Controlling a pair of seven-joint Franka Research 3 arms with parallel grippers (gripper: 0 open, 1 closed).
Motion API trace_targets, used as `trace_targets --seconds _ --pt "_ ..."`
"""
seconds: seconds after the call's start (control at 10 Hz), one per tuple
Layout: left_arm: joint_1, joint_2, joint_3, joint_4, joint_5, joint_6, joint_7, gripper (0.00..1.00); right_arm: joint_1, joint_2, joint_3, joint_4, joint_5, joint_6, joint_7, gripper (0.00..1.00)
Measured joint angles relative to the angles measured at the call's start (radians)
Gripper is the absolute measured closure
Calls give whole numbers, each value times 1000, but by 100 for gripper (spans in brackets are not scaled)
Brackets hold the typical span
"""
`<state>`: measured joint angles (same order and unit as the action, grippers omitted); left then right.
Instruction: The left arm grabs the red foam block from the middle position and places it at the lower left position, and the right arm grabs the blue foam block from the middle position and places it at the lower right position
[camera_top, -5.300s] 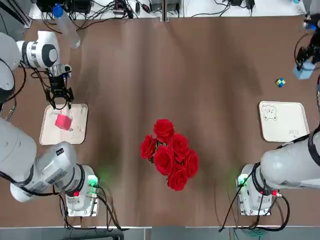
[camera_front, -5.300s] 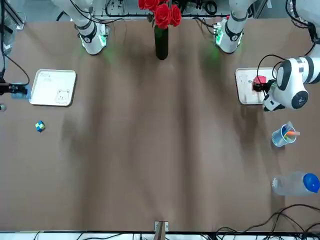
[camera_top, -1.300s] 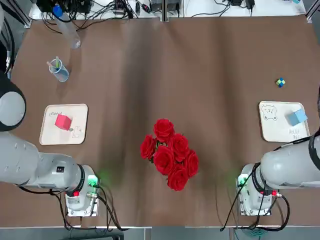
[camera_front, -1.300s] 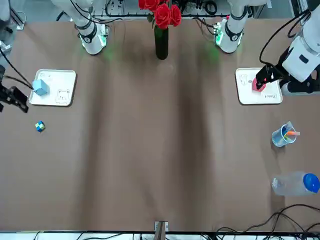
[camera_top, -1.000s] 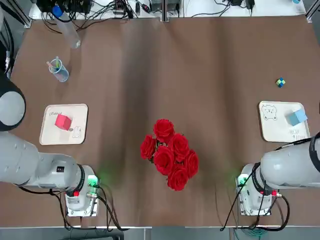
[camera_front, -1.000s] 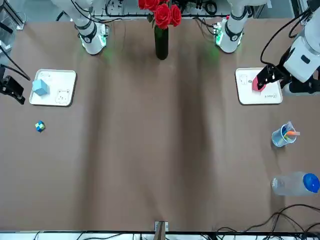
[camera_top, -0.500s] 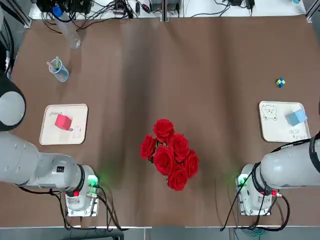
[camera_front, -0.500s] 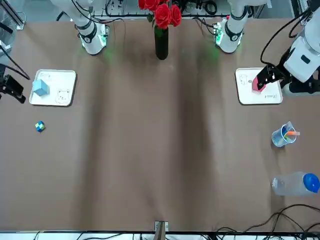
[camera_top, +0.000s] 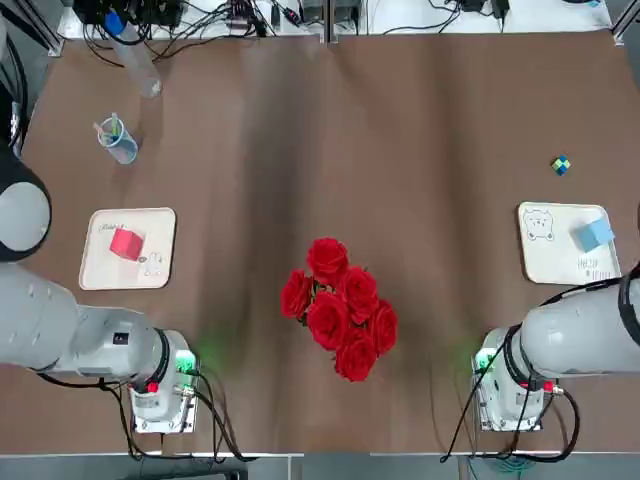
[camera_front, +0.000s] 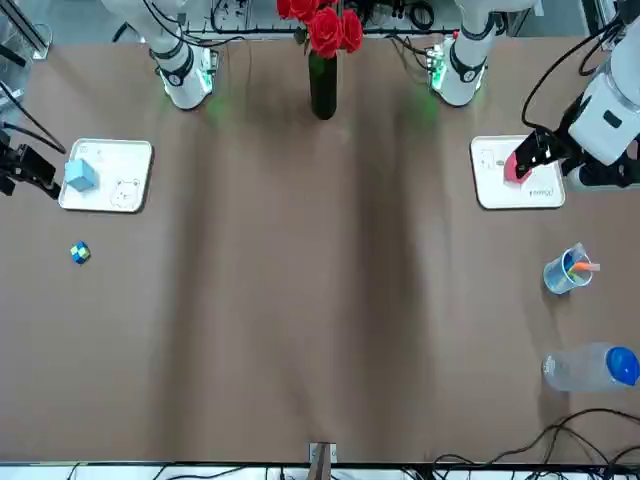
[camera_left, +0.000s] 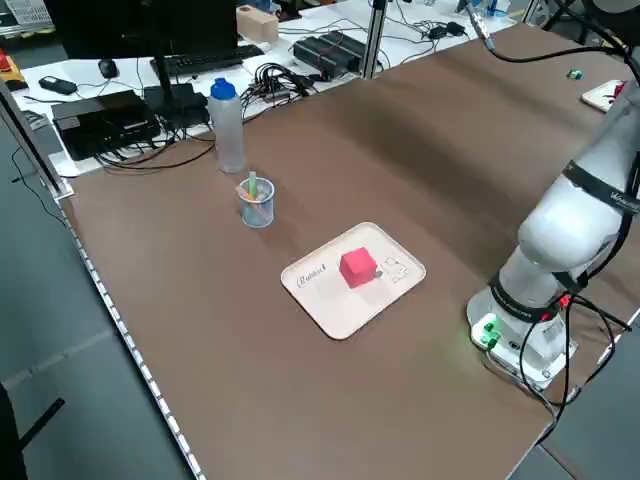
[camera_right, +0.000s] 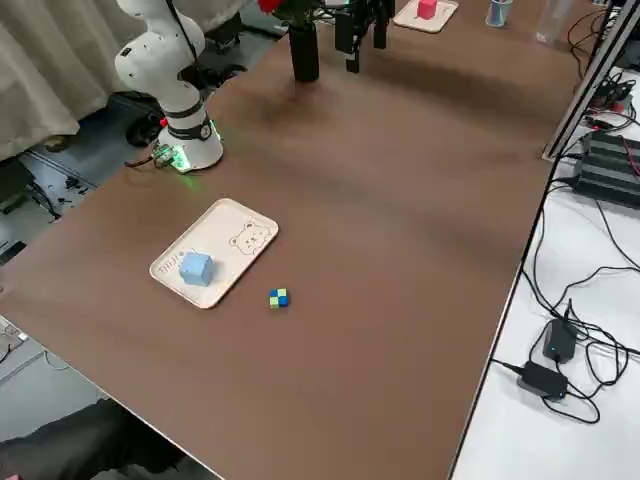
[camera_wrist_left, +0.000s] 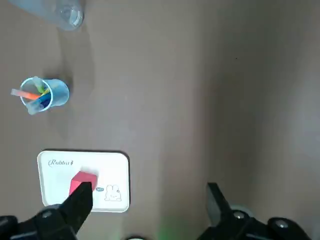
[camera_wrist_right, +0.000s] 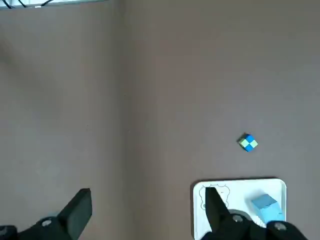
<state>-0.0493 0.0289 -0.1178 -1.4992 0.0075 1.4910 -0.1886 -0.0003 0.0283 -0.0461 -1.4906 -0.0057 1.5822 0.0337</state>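
The red foam block (camera_top: 126, 244) lies on the cream lower left tray (camera_top: 150, 275), also seen in the left side view as the red foam block (camera_left: 357, 266). On the cream lower right tray (camera_top: 550, 260) rests the blue foam block (camera_top: 595, 235). My left gripper (camera_wrist_left: 148, 200) hangs high above its tray, open, with nothing between its fingers. My right gripper (camera_wrist_right: 148, 205) is open too, raised beside its tray and holding nothing. In the front view the left gripper (camera_front: 530, 152) partly covers the red foam block (camera_front: 513, 170).
A vase of red roses (camera_top: 340, 305) stands between the two arm bases. A plastic cup with pens (camera_top: 117, 140) and a water bottle (camera_top: 135, 55) sit at the far left. A tiny multicoloured cube (camera_top: 561, 165) lies beyond the right tray.
The right gripper has shifted slightly beside its tray in the front view. The red block stays put on its tray, the blue block has been set down on the right tray, and the left gripper has moved up.
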Motion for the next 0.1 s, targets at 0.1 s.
trace_targets --seconds 0.1 --pt "0 0 0 0 0 0 -1 0 0 0 0 -3 0 -2 0 0"
